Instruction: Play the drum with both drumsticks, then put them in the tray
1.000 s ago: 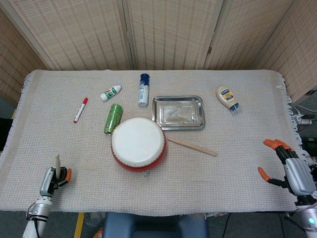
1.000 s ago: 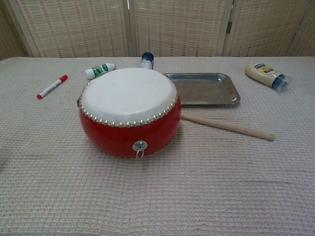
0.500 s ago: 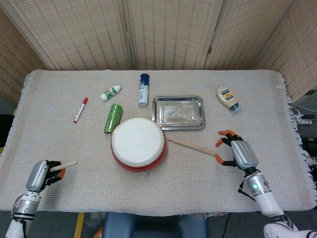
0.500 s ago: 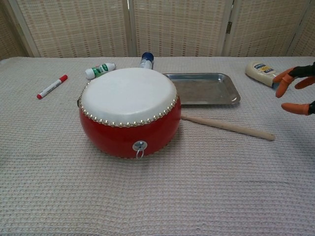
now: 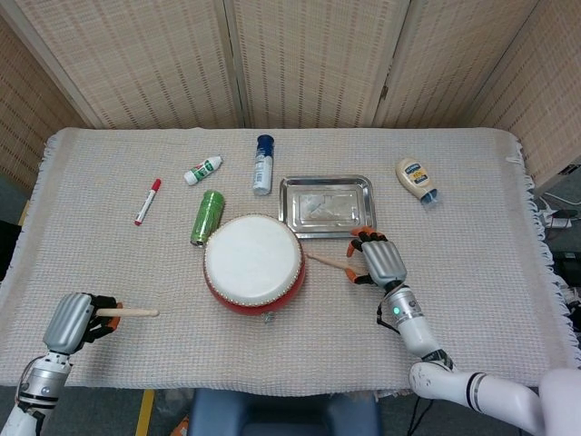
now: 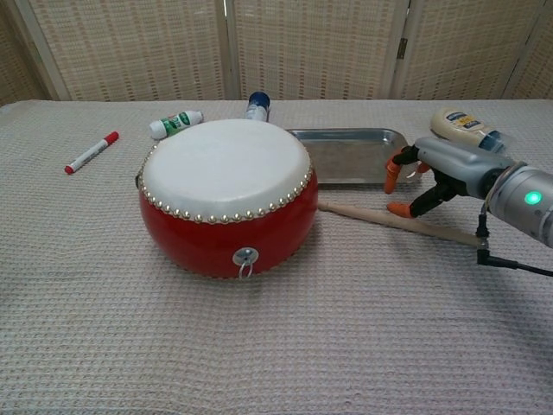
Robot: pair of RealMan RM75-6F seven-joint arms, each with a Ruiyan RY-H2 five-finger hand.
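Note:
The red drum (image 5: 253, 263) with a white head (image 6: 226, 164) sits mid-table, and the steel tray (image 5: 327, 218) lies just behind it to the right. One wooden drumstick (image 6: 363, 214) lies on the cloth right of the drum. My right hand (image 5: 377, 259) hovers over the middle of that stick, fingers (image 6: 391, 177) spread and curved down, thumb tip close to the wood; no grip shows. At the near left edge my left hand (image 5: 73, 321) grips the other drumstick (image 5: 134, 312), which lies level and points right toward the drum. The chest view does not show my left hand.
A green can (image 5: 207, 217) lies against the drum's far left side. Behind it are a blue-capped bottle (image 5: 263, 164), a small white bottle (image 5: 203, 170) and a red marker (image 5: 148, 201). A mayonnaise bottle (image 5: 417, 179) lies at the back right. Wicker screens stand behind the table.
My right hand has swept left from the table's right edge to above the lying drumstick. The left hand's stick has swung from upright to level, pointing right.

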